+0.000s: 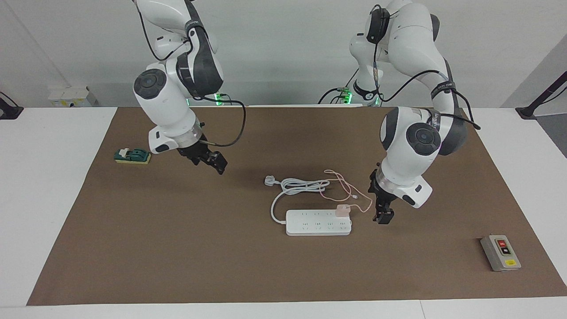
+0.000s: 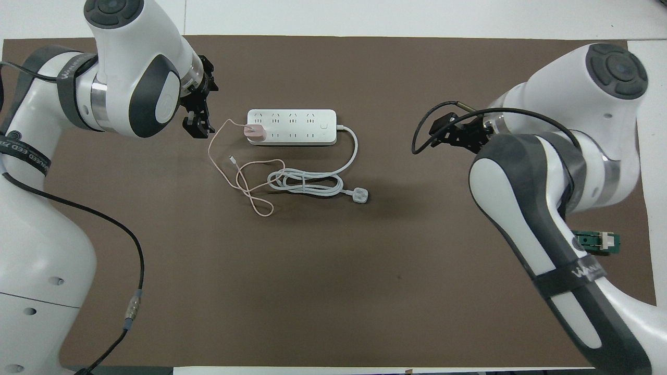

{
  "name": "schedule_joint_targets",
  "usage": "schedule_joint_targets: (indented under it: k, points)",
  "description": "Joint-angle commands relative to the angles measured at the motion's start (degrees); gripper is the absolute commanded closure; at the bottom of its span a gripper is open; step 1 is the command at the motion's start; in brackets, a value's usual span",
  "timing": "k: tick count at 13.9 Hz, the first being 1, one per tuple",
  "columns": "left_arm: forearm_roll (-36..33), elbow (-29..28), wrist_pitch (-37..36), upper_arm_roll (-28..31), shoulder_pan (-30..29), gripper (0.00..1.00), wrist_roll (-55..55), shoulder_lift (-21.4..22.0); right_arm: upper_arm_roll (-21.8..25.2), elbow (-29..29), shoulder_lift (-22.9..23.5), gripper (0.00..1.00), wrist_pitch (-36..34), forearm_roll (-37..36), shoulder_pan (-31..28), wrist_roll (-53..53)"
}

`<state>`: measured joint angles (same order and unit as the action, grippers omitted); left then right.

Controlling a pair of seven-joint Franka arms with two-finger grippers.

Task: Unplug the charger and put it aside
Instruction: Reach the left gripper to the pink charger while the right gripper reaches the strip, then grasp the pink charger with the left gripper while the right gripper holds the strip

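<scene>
Right now my left pincer (image 1: 383, 218) hangs low at centre-right of the facing view, just beside the end of the long white plastic power strip (image 1: 319, 222) on the brown-covered worktop (image 1: 177, 248); whether its fingers are open or closed I cannot tell. That end holds the small pale pink cube-shaped charger (image 1: 343, 210), plugged into the strip's row of sockets nearer to me. Its thin pink cable (image 1: 350, 190) loops loosely across the mat, just above the strip in this frame, beside the strip's coiled thick white cord (image 1: 301, 185). My right pincer (image 1: 208, 160) is moving through the air at upper left of the frame, holding nothing; I cannot tell its fingers' state either.
</scene>
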<state>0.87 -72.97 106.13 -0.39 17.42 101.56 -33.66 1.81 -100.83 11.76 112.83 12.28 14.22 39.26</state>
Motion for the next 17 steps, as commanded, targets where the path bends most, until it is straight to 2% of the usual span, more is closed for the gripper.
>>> schedule_joint_targets:
  k: [1,3,6,7,8,11,12,15,17]
  points:
    - [0.5,-1.3,2.9,1.4,3.8,0.0,3.0,-1.7,0.0,0.6,4.0,0.0,4.8,6.9,2.4,9.6]
    - [0.5,-3.9,6.5,1.4,4.1,0.0,3.6,-0.9,0.1,1.4,7.7,0.0,9.8,13.0,5.4,16.2]
    - [0.4,-11.7,11.7,1.4,4.3,0.0,3.6,1.9,0.1,9.6,16.0,0.0,11.5,20.9,8.4,30.6]
    - [0.4,-12.2,11.9,1.4,4.8,0.0,3.6,2.2,0.1,11.6,18.1,0.0,11.8,22.4,9.2,33.2]
    - [0.4,-12.2,12.4,1.4,5.0,0.0,4.1,2.2,0.1,12.6,19.7,0.03,13.1,23.3,9.6,35.2]
    - [0.4,-14.8,15.4,1.4,6.0,0.0,6.0,2.9,0.1,14.6,23.9,0.04,18.6,28.8,12.0,36.8]
    - [0.4,-15.6,16.1,1.4,6.1,0.0,6.3,3.1,0.1,16.5,25.4,0.04,18.3,29.8,12.1,38.4]
    - [0.4,-16.0,16.3,1.4,6.4,0.28,6.7,3.2,0.1,25.1,33.0,0.04,16.8,29.7,12.1,43.4]
    - [0.4,-17.5,18.4,1.4,6.4,0.42,7.1,3.6,0.0,30.0,37.0,0.04,14.4,29.8,11.5,44.8]
